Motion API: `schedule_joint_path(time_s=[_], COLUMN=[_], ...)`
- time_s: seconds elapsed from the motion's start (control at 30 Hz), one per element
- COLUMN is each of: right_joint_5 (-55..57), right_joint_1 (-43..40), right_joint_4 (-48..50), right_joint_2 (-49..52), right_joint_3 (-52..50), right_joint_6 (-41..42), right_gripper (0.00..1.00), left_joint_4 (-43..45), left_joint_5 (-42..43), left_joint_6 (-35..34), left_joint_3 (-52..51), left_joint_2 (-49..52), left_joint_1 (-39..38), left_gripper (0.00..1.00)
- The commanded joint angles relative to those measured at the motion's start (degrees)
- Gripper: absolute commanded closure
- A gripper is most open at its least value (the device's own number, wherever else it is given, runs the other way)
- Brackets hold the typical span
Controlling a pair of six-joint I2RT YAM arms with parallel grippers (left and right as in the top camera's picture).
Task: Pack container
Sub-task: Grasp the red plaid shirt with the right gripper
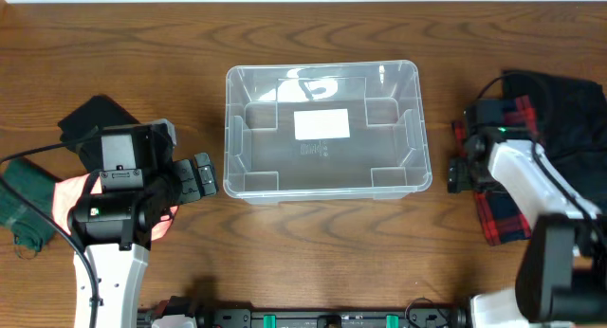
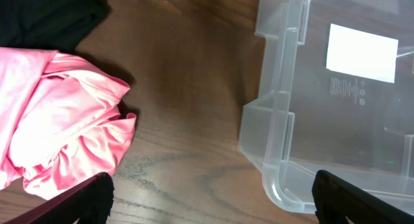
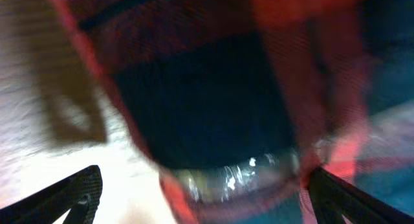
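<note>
The clear plastic container point(image 1: 322, 181) stands empty in the middle of the table, with a white label point(image 1: 321, 125) on its bottom. In the left wrist view its near corner point(image 2: 275, 130) lies just ahead. My left gripper point(image 1: 202, 176) is open and empty beside the container's left wall, over bare wood point(image 2: 213, 208), with a pink cloth point(image 2: 58, 120) to its left. My right gripper point(image 1: 463, 173) is open, low over a red and dark plaid cloth point(image 1: 501, 219). That cloth point(image 3: 213, 88) fills the blurred right wrist view, between the fingers point(image 3: 207, 201).
A black cloth point(image 1: 95, 119) and a dark green cloth point(image 1: 24, 205) lie at the far left, beside the pink cloth point(image 1: 64, 200). Another black cloth point(image 1: 564, 115) lies at the far right behind the plaid one.
</note>
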Motion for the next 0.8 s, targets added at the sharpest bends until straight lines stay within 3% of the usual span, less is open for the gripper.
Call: schedule_joint_path(time_s=[0.0, 0.07, 0.13, 0.23, 0.27, 0.43, 0.6, 0.77], right_joint_5=[5.5, 7.4, 7.6, 7.4, 7.4, 7.4, 6.9, 6.9], right_joint_1=[-0.4, -0.4, -0.4, -0.4, -0.4, -0.3, 1.1, 4.5], right_joint_4=[0.9, 1.6, 2.4, 2.9, 2.9, 2.9, 2.5, 0.1], right_joint_2=[4.2, 6.5, 8.2, 9.4, 9.4, 9.3, 7.1, -1.6], right_joint_3=[0.6, 0.6, 0.6, 0.6, 0.6, 0.7, 1.2, 4.3], right_joint_6=[3.0, 4.9, 5.6, 7.1, 7.7, 8.3, 8.5, 7.5], right_gripper=[0.01, 0.05, 0.16, 0.47, 0.62, 0.98, 0.99, 0.99], left_joint_4=[0.0, 0.0, 0.0, 0.0, 0.0, 0.0, 0.0, 0.0], left_joint_5=[0.0, 0.0, 0.0, 0.0, 0.0, 0.0, -0.1, -0.7], left_joint_6=[0.9, 0.9, 0.9, 0.9, 0.9, 0.9, 1.0, 1.0], left_joint_3=[0.9, 0.9, 0.9, 0.9, 0.9, 0.9, 0.9, 0.9], left_joint_2=[0.1, 0.1, 0.1, 0.1, 0.1, 0.1, 0.1, 0.1], left_joint_1=[-0.1, -0.1, -0.1, -0.1, -0.1, -0.1, -0.1, -0.1], left_gripper=[0.02, 0.02, 0.02, 0.02, 0.02, 0.02, 0.02, 0.02])
